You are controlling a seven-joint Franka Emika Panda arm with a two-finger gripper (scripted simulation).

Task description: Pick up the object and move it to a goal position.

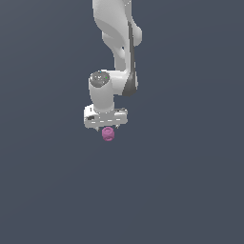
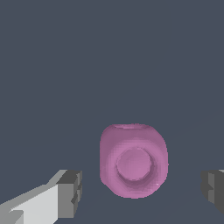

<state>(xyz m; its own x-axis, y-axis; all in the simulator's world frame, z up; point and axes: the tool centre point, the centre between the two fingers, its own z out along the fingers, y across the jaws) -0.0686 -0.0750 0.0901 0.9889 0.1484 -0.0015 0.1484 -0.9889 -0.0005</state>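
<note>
The object (image 1: 108, 134) is a small pink-magenta rounded lump sitting just under the white hand of the arm in the exterior view. The wrist view shows the object (image 2: 133, 161) as a rounded cube with a circular disc on its facing side. My gripper (image 2: 142, 190) is open, with one dark finger pad (image 2: 71, 193) on one side of the object and the other pad (image 2: 213, 189) on the opposite side. A visible gap separates each pad from the object. In the exterior view the gripper (image 1: 107, 129) stands directly over the object, and its fingertips are barely visible.
A flat, uniform dark grey surface (image 1: 190, 190) fills both views. No other objects, containers or edges show. The white arm (image 1: 119, 43) rises toward the top of the exterior view.
</note>
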